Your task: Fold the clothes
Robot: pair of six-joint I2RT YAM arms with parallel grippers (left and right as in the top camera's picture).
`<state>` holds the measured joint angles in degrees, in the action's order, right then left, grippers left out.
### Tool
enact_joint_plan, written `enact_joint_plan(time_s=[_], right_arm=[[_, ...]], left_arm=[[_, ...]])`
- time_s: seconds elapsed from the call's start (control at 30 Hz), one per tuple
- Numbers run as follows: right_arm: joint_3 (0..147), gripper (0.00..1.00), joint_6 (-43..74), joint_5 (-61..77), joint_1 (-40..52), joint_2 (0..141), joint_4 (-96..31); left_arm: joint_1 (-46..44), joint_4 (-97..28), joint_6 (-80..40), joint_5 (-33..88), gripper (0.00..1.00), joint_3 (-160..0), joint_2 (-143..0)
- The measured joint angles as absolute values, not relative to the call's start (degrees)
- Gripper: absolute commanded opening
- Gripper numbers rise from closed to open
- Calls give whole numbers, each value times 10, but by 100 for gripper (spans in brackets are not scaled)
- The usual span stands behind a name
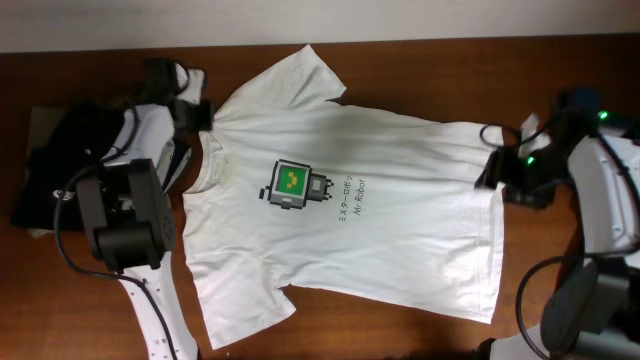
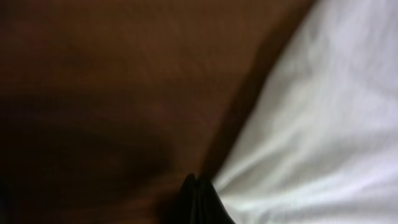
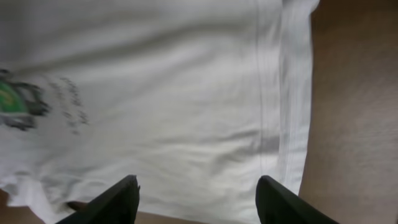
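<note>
overhead: I'm looking straight down from high up, taking in the whole table (image 1: 400, 335) | left wrist: I'm peering blurred-close at the T-shirt (image 2: 323, 124) edge | right wrist: I'm hovering near, facing its hem | all are sharing that T-shirt

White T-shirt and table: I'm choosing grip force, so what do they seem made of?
White T-shirt: soft matte knit, probably cotton; it wrinkles and has a stitched hem. Table: brown, wood-look, faint sheen; solid wood or laminate cannot be told.
</note>
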<state>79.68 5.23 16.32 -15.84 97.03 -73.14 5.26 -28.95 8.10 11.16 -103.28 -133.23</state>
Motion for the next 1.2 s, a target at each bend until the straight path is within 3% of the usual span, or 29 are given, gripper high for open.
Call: enact_joint_plan(time_s=[0.03,0.13,0.2,0.37,0.47,0.5,0.53,0.77,0.83,0.9,1.07,1.1,1.2], right_arm=[[758,54,56,164,-158,971,-716],[653,12,63,183,-157,972,-647],[591,4,95,173,-156,973,-617],[486,4,266,65,-162,965,-541],[497,5,301,10,-231,965,-546],[527,18,299,-8,-279,968,-573],[552,25,293,-7,-297,968,-583],[721,33,126,189,-283,969,-684],[722,35,113,223,-261,963,-695],[723,36,102,237,-237,949,-724],[726,41,65,247,-214,915,-791],[726,42,59,248,-213,910,-791],[727,45,55,248,-213,908,-772]], left_arm=[[52,-305,78,114,0,-1056,-1333],[35,-394,74,122,2,-1158,-1336],[30,-437,74,125,4,-1216,-1336],[32,-547,81,122,16,-1302,-1293],[32,-618,97,113,24,-1314,-1200],[32,-662,100,103,28,-1315,-1164],[32,-686,101,98,30,-1317,-1143],[32,-949,85,76,31,-1300,-1103],[32,-961,77,68,30,-1251,-1101],[32,-963,74,61,20,-1142,-1101],[56,-936,49,59,20,-896,-1081],[59,-914,36,67,21,-796,-1040],[57,-812,26,108,43,-663,-956]])
